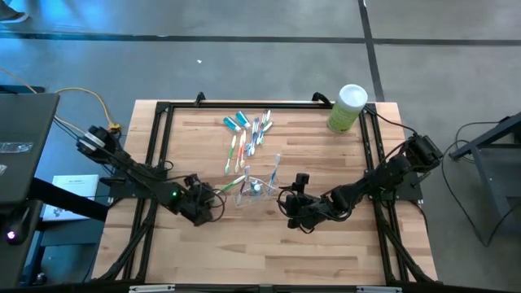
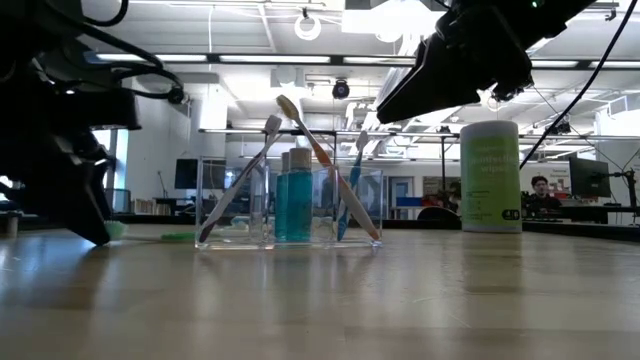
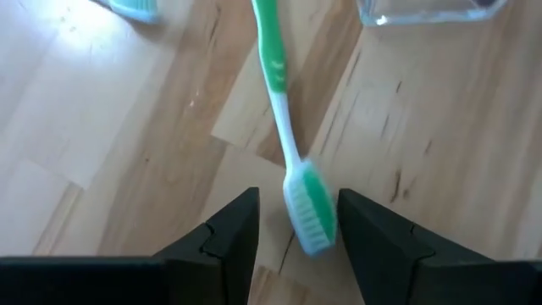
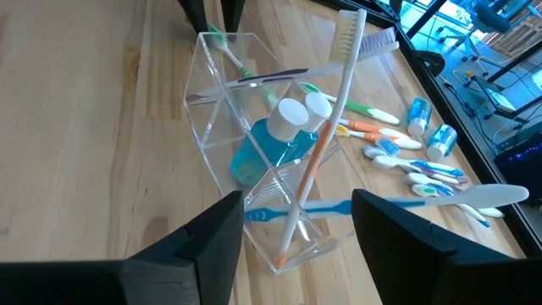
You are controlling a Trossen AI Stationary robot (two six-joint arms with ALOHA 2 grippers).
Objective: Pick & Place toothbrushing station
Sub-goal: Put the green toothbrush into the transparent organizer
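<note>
Left gripper (image 1: 213, 198): low over the tabletop (image 1: 203, 252), just left of the clear holder; its fingers (image 3: 222, 246) stand apart on either side of the bristle head of a green toothbrush (image 3: 288, 144) — whether they touch the head I cannot tell.
Green toothbrush: lying flat on the wood, handle running away from the left gripper toward the holder.
Right gripper (image 1: 290, 201): just right of the holder, fingers spread wide with nothing between them, facing the holder.
Clear holder (image 4: 254, 169): a see-through plastic organizer with compartments, standing near the middle of the tabletop between the two grippers.
Holder contents: two teal tubes with white caps (image 4: 284, 127) upright in the middle section; an orange-and-white toothbrush (image 4: 318, 161) leaning across one section, bristles up; a blue toothbrush (image 2: 350, 190) and a pale one (image 2: 240, 175) tilted in others.
Loose pile (image 1: 252, 130): more toothbrushes and small teal tubes scattered on the wood beyond the holder, toward the far edge, well apart from both grippers.
Green canister (image 1: 347, 108): white-lidded, upright at the far right corner of the tabletop — apart from everything else.
</note>
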